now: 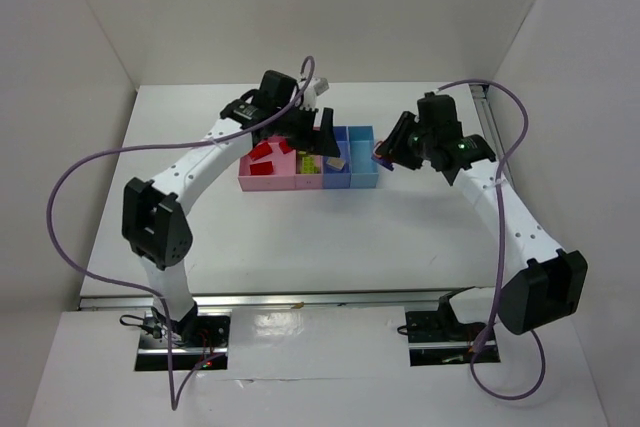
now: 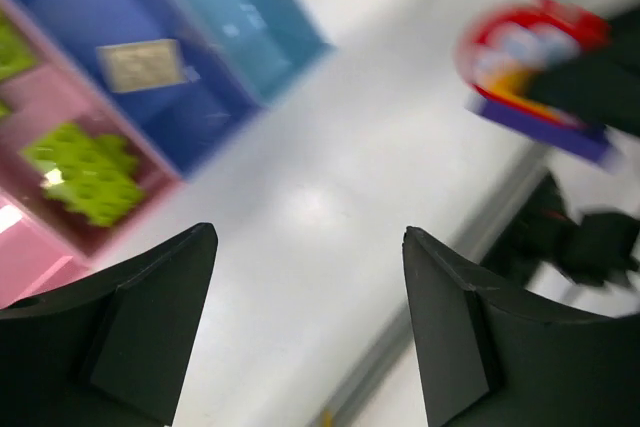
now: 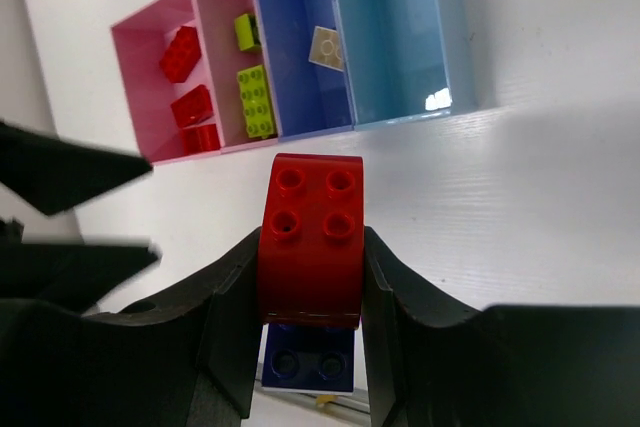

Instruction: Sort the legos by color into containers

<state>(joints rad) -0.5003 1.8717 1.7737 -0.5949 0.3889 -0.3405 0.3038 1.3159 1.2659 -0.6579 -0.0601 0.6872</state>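
We find the containers point(image 1: 270, 185), four joined bins in a row at mid-table: two pink on the left, then one periwinkle and one light blue. The leftmost pink bin point(image 3: 128, 67) holds three red bricks point(image 3: 180, 52). The second pink bin point(image 3: 215, 17) holds two lime green bricks point(image 3: 255, 100), and the periwinkle bin point(image 3: 290, 7) holds one cream brick point(image 3: 325, 47). The left pincer point(image 2: 308, 237) hangs over the far rim of the row with its jaws spread wide, gripping nothing, and hides part of that rim from above. The right pincer point(image 3: 312, 242), just right of the light blue bin point(image 3: 390, 37), is clamped on one red brick point(image 3: 310, 212) with one blue brick point(image 3: 308, 357) joined beneath. Two purple cables point(image 1: 60, 197) loop beside the arms.
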